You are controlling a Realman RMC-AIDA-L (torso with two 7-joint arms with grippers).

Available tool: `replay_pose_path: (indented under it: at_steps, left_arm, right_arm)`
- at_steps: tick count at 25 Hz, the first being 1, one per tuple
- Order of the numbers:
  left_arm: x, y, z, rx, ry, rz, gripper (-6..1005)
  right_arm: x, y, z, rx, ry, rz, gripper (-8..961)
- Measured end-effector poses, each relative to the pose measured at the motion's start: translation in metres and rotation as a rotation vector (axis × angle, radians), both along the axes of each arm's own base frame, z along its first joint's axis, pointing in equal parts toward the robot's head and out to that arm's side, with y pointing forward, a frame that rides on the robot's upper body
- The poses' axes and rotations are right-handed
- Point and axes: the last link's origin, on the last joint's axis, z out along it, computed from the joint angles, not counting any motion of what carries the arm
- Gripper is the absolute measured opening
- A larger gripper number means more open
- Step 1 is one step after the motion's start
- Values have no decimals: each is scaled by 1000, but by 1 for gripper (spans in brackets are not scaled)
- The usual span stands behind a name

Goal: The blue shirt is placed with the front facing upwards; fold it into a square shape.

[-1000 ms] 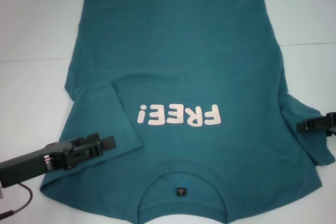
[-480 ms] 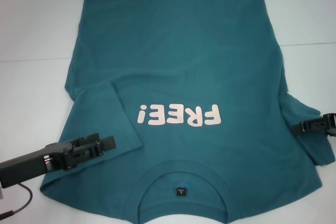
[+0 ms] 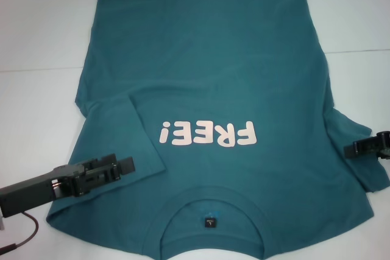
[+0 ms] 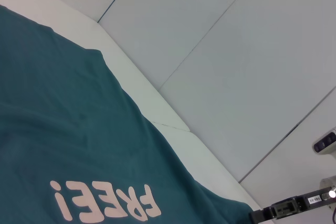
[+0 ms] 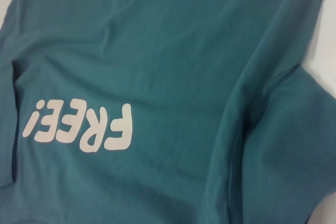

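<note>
Head view: high, facing forward and down; takes in the whole dark teal-blue cotton T-shirt (image 3: 207, 120) on the white table (image 3: 36, 41), collar at the frame's lower edge.
Left wrist view: low and oblique across the shirt, with table edge and pale floor filling the upper right.
Right wrist view: close above the cloth, shirt filling the frame.
Shared by all three: the pale pink "FREE!" lettering (image 3: 207, 134).
</note>
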Motion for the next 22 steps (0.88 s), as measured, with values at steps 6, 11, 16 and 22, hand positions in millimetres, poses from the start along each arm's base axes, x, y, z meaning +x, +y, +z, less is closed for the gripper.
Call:
replay_pose_path:
  at_steps: [6, 11, 16, 22]
  left_arm:
    - [0, 0, 0, 0, 0, 0, 765]
    - [-1, -1, 0, -1, -1, 4, 765]
    - [-1, -1, 0, -1, -1, 6, 765]
    - [-1, -1, 0, -1, -1, 6, 765]
  right_arm:
    - [1, 0, -1, -1, -7, -4, 696]
    - [3, -1, -1, -4, -15, -8, 486]
    - [3, 0, -1, -2, -14, -15, 185]
    - [3, 1, 2, 7, -16, -30, 80]
